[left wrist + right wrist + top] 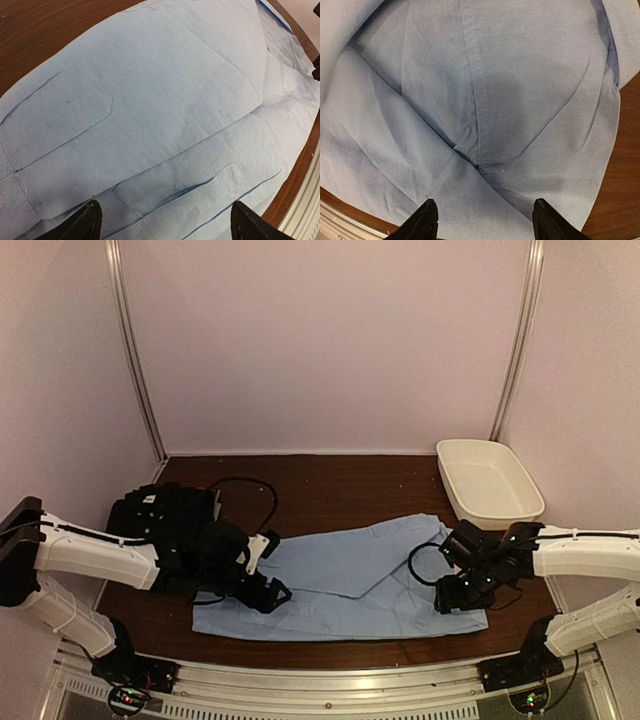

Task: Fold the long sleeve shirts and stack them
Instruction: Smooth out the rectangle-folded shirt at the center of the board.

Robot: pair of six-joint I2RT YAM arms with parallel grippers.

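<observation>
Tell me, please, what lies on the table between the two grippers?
The light blue shirt spans the stretch from left gripper to right gripper, seen in the top view.

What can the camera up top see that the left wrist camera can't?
Only the top view shows the white tub and the black shirt at the left. Only the left wrist view shows the fine stitching and a pointed flap on the light blue shirt. Both show that shirt lying on the brown table, with the left gripper open over it.
</observation>
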